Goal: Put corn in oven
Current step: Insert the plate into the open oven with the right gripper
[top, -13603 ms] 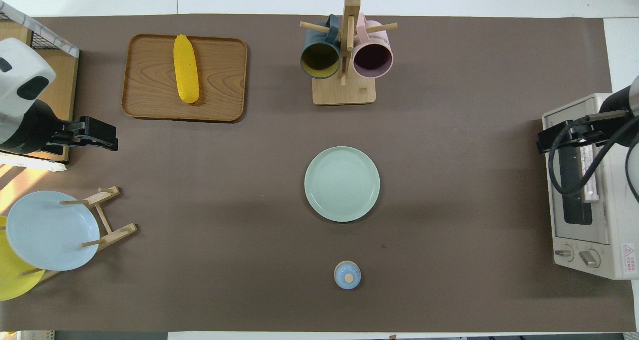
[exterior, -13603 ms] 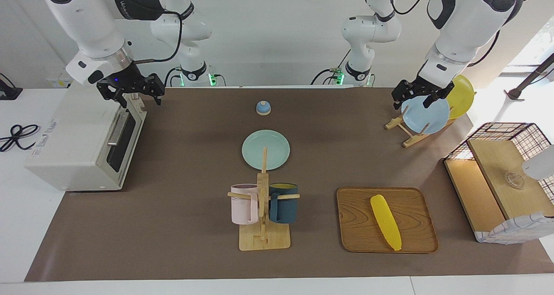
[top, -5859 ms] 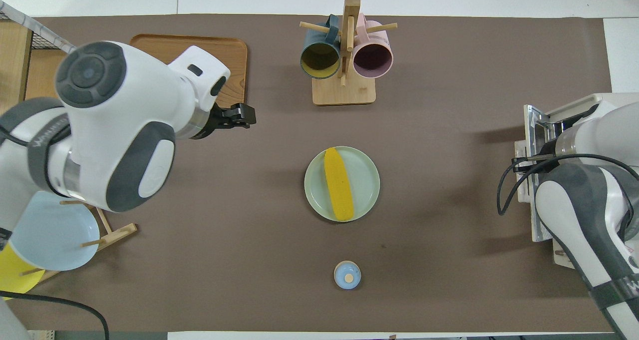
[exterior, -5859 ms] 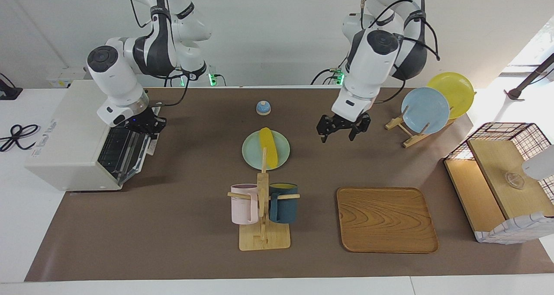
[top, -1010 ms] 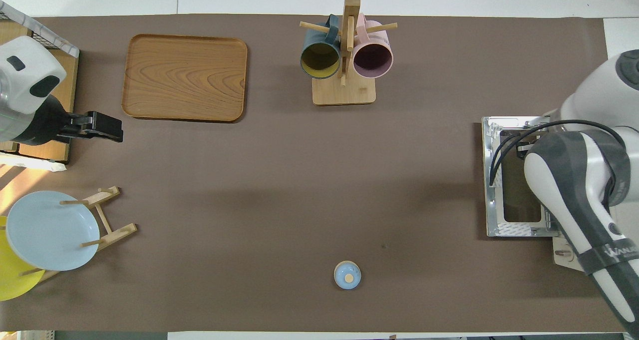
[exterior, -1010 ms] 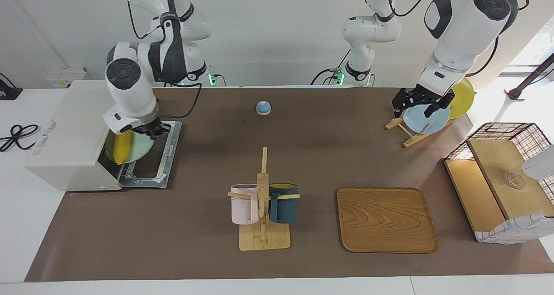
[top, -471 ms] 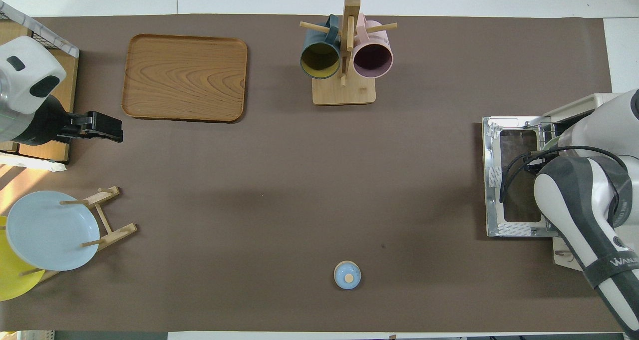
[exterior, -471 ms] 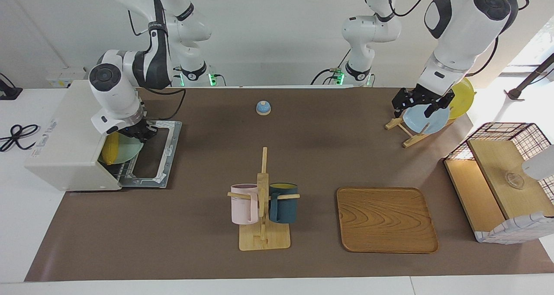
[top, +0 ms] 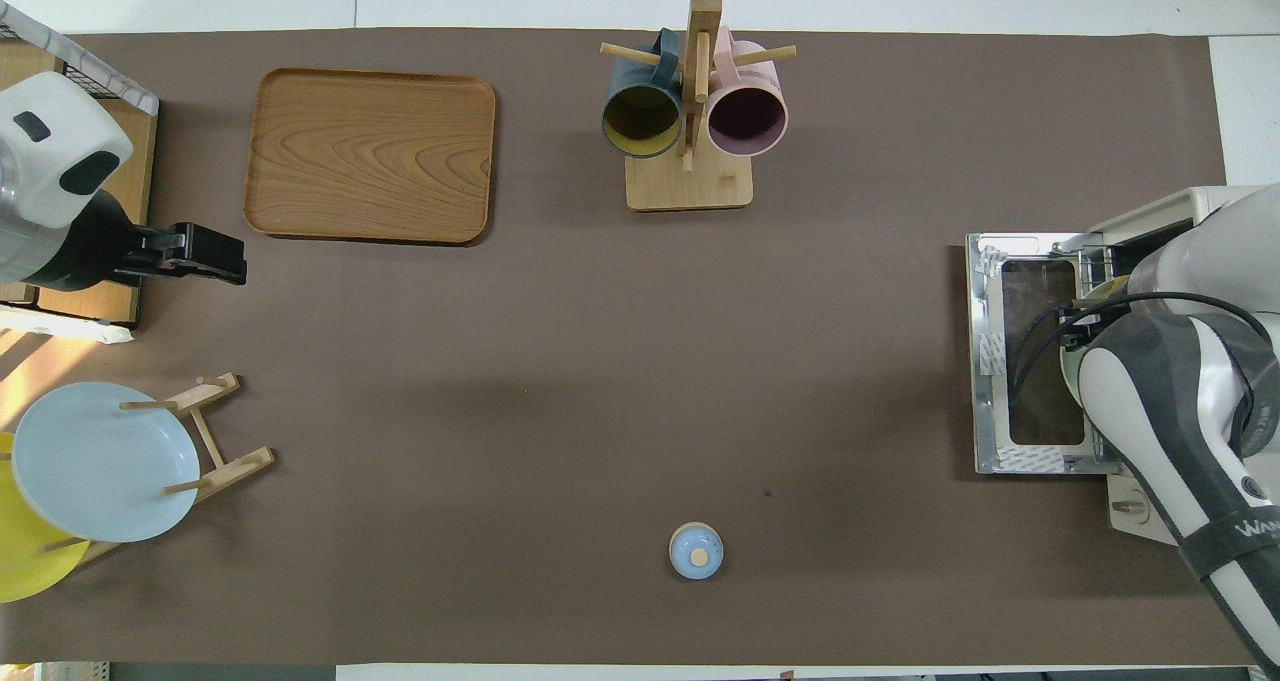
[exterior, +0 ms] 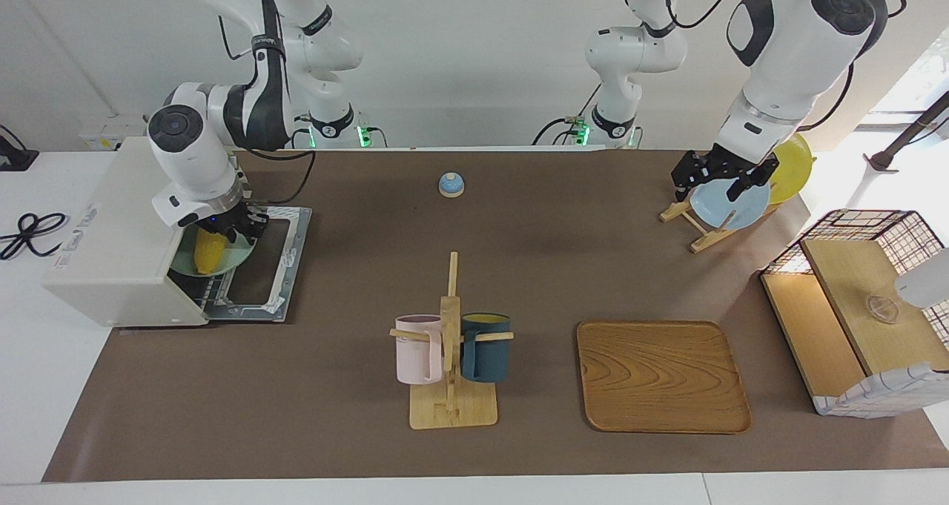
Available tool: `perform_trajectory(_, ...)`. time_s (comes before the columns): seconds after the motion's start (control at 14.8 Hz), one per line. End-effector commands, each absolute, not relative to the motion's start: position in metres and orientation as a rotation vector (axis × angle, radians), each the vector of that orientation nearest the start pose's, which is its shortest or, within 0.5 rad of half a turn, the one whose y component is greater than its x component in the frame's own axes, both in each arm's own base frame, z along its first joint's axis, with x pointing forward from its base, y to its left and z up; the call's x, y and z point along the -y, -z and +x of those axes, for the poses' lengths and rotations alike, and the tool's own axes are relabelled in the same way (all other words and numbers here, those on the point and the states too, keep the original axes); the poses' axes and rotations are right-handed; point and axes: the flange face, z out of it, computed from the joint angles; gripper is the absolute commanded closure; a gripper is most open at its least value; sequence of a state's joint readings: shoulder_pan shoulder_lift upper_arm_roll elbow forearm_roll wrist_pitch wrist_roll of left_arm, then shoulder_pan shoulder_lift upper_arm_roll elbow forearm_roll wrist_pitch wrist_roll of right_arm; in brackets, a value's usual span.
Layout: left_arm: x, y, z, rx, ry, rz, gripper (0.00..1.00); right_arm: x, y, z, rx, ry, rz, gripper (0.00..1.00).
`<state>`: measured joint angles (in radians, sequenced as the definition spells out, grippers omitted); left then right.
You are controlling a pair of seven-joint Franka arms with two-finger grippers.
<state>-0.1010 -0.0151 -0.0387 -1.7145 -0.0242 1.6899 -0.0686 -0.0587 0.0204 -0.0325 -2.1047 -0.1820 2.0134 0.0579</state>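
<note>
The off-white oven (exterior: 111,245) stands at the right arm's end of the table, its door (exterior: 259,268) dropped flat open. The yellow corn (exterior: 207,249) lies on a pale green plate (exterior: 236,259) at the oven's mouth, on the wire rack. My right gripper (exterior: 228,227) is at the plate's rim nearer the robots, partly open. In the overhead view the right arm hides the corn; only a sliver of the plate (top: 1068,371) shows by the door (top: 1030,361). My left gripper (exterior: 713,177) waits open and empty over the plate rack.
A mug rack (exterior: 451,342) with a pink and a dark blue mug stands mid-table. A wooden tray (exterior: 662,375), a small blue bell (exterior: 451,185), a rack with a blue plate (exterior: 730,197) and a yellow plate (exterior: 793,164), and a wire-framed wooden box (exterior: 860,305) are also there.
Since 13.6 s ago the corn went from the tray onto the green plate and the oven door opened. In the last half second the plate with the corn shifted slightly outward toward the door.
</note>
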Motion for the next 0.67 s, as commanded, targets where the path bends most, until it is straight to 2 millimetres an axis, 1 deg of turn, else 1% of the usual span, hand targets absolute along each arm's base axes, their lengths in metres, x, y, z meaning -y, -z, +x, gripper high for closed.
perform_trajectory(0.0, 0.078, -0.58, 0.546, -0.122, 0.0, -3.171, 0.0, 0.044, -0.423, 0.543, -0.053, -0.176, -3.276, 0.61)
perform_trajectory(0.07, 0.078, -0.58, 0.546, -0.122, 0.0, -3.171, 0.0, 0.03, -0.431, 0.546, -0.033, -0.173, -3.268, 0.61)
perform_trajectory(0.13, 0.078, -0.58, 0.546, -0.122, 0.0, -3.171, 0.0, 0.022, -0.435, 0.55, -0.029, -0.168, -3.257, 0.63)
perform_trajectory(0.2, 0.078, -0.58, 0.546, -0.122, 0.0, -3.171, 0.0, 0.017, -0.435, 0.552, -0.043, -0.147, -3.237, 0.79)
perform_trajectory(0.27, 0.078, -0.58, 0.546, -0.122, 0.0, -3.171, 0.0, 0.007, -0.431, 0.553, -0.044, -0.118, -3.209, 1.0)
perform_trajectory(0.34, 0.078, -0.58, 0.546, -0.122, 0.0, -3.171, 0.0, -0.003, -0.426, 0.553, -0.044, -0.085, -3.192, 1.0)
perform_trajectory(0.4, 0.078, -0.58, 0.546, -0.122, 0.0, -3.171, 0.0, -0.014, -0.414, 0.551, -0.06, -0.071, -3.189, 1.0)
perform_trajectory(0.54, 0.078, -0.58, 0.546, -0.122, 0.0, -3.171, 0.0, -0.042, -0.369, 0.548, -0.141, -0.018, -3.181, 1.0)
perform_trajectory(0.61, 0.078, -0.58, 0.546, -0.122, 0.0, -3.171, 0.0, -0.047, -0.355, 0.543, -0.146, 0.0, -3.178, 1.0)
